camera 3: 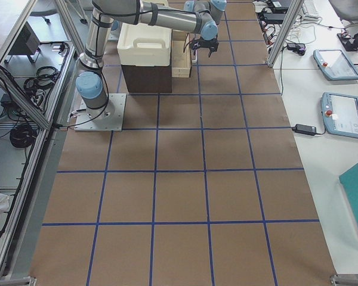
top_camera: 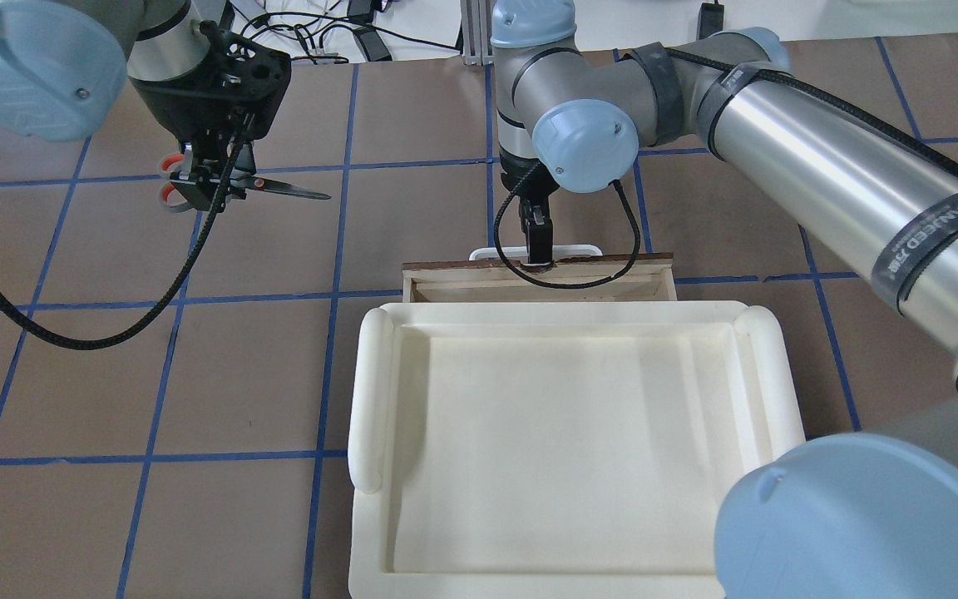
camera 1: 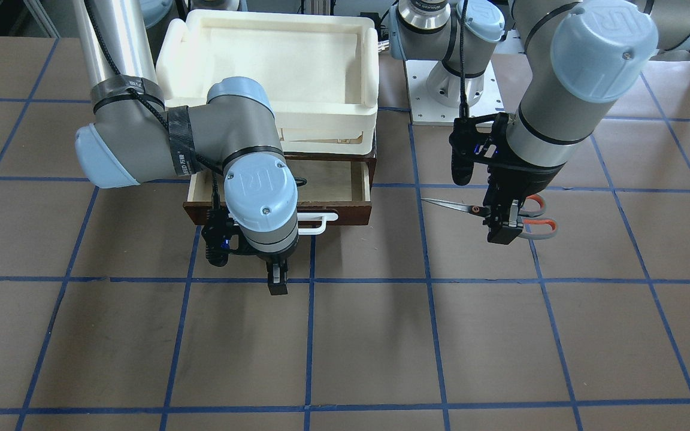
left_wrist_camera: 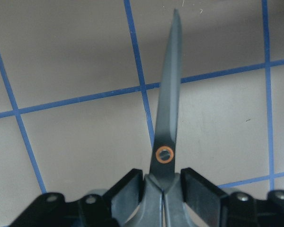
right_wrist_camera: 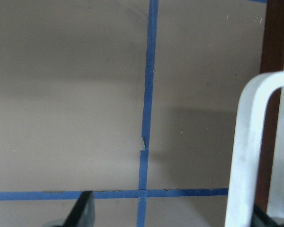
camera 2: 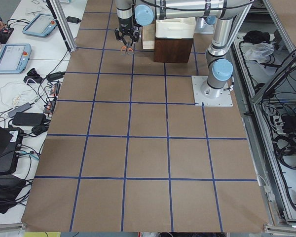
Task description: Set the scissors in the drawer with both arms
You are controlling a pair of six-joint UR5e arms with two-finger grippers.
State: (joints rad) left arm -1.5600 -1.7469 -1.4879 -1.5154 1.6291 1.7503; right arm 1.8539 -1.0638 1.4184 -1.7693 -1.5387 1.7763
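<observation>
The scissors (camera 1: pixel 471 209) hang in my left gripper (camera 1: pixel 501 224), which is shut on them near the pivot, above the table. Their blades point toward the drawer and the grey and orange handles (camera 1: pixel 536 215) point away. In the overhead view the scissors (top_camera: pixel 283 189) and left gripper (top_camera: pixel 209 187) are at the far left. The left wrist view shows the blades (left_wrist_camera: pixel 168 109) closed between the fingers (left_wrist_camera: pixel 199 187). The drawer (camera 1: pixel 360 179) is pulled open, showing its pale inside. My right gripper (camera 1: pixel 277 280) is open and empty, with one finger behind the white handle (camera 1: pixel 318 222).
A white plastic tray (camera 1: pixel 273 60) sits on the dark cabinet above the drawer. The left arm's base plate (camera 1: pixel 456 99) is beside it. The right arm's elbow (camera 1: pixel 141 143) hangs over the drawer's left part. Blue tape lines grid the brown table.
</observation>
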